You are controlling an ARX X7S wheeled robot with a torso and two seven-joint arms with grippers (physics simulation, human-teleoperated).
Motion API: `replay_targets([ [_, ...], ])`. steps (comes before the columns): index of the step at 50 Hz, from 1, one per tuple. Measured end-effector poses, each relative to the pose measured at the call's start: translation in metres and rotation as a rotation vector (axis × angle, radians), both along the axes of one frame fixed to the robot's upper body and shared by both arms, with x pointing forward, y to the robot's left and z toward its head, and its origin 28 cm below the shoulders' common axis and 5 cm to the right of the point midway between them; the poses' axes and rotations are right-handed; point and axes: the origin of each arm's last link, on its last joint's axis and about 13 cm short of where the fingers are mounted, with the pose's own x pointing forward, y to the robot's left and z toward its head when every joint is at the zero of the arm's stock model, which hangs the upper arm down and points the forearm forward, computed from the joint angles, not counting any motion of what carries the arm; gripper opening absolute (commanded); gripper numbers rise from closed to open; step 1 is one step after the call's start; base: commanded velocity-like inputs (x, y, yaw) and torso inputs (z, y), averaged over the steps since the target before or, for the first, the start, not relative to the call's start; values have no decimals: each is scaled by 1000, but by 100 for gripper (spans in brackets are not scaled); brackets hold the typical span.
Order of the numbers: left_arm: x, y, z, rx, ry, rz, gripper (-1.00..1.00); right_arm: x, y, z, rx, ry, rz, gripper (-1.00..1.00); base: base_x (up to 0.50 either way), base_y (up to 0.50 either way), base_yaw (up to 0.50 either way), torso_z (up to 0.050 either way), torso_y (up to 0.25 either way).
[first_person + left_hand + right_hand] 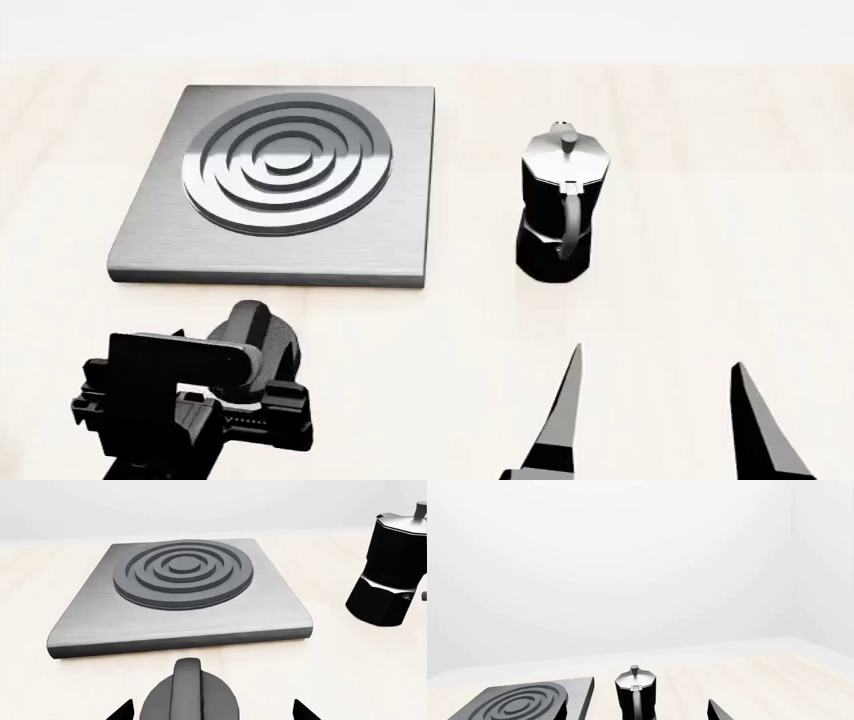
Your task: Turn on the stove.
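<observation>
Pale wooden worktop (694,300) under blank white walls.
Grey stove (400,180) far left, knob (260,335) between spread left pincer (212,711) fingers; moka pot (558,215) beside; right pincer (661,420) released, apart.

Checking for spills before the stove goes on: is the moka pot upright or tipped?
Upright. The moka pot stands on its base beside the stove, apart from it, lid knob on top.
</observation>
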Motion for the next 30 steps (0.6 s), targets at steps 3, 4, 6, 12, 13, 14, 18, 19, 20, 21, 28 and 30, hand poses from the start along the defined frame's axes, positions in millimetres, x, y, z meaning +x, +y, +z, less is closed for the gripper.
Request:
replay_targets([
  [3,1,-1,-2,3,4,1,100,0,0,0,0,-1,0,100,0,0,0,0,0],
  [4,1,-1,-3,4,5,1,100,0,0,1,0,-1,0,100,0,0,0,0,0],
  [6,2,-1,-4,6,7,3,100,-1,0,1,1,-2,0,100,0,0,0,0,0],
  [12,6,-2,-7,11,15,4,100,-1,0,1,1,-4,1,100,0,0,0,0,0],
  [13,6,-3,-7,11,16,5,100,-1,0,1,1,-4,1,100,0,0,0,0,0],
  [14,7,-3,-8,12,18,5,100,-1,0,1,1,-4,1,100,0,0,0,0,0],
  [18,10,-3,-9,15,24,7,100,-1,0,1,2,-6,1,100,0,0,0,0,0],
  [19,10,-3,-9,16,26,8,100,-1,0,1,2,-6,1,100,0,0,0,0,0],
  [20,11,-3,-10,17,28,9,100,-1,0,1,2,-6,1,100,0,0,0,0,0],
  [21,12,-3,-10,17,30,10,100,-1,0,2,2,-6,1,100,0,0,0,0,0],
  [28,17,-3,-14,18,46,16,100,-2,0,2,3,-8,0,100,0,0,0,0,0],
  [30,18,-3,-15,18,51,17,100,-2,-1,2,3,-8,0,100,0,0,0,0,0],
])
